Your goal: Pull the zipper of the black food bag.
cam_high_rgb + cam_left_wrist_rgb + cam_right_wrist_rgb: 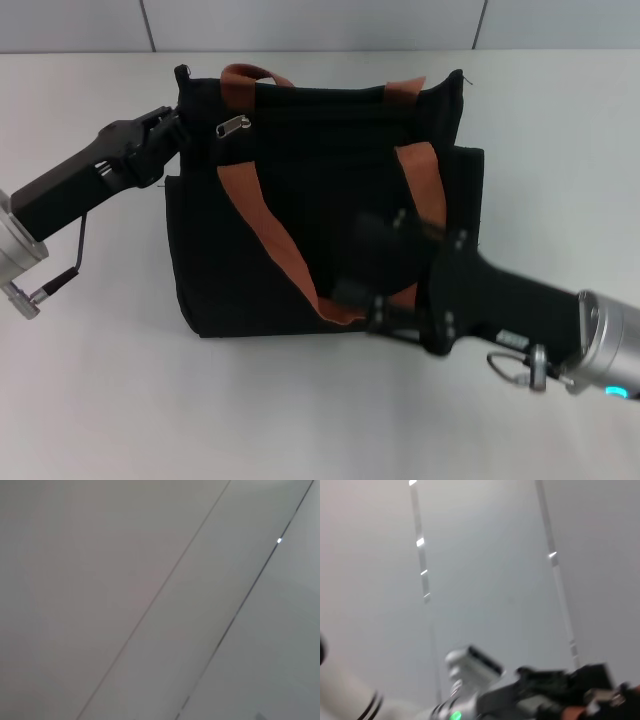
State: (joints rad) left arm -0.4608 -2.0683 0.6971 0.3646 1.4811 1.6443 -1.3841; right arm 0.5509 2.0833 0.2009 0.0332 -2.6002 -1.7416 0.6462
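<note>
Black food bag (pixel 300 200): lies mid-tabletop (pixel 100 400), rust-brown handles (pixel 265 215) across its face.
Zipper (pixel 232 126): silver tab at the bag's far left corner.
Left pincer (pixel 172 128): at that far left corner, just beside the tab; grip unclear.
Right pincer (pixel 365 265): over the bag's near right part; blurred, grip unclear.

Black food bag (pixel 300 200) with rust-brown handles, lying on its side
Silver zipper (pixel 231 127) pull rests near its upper left corner
</note>
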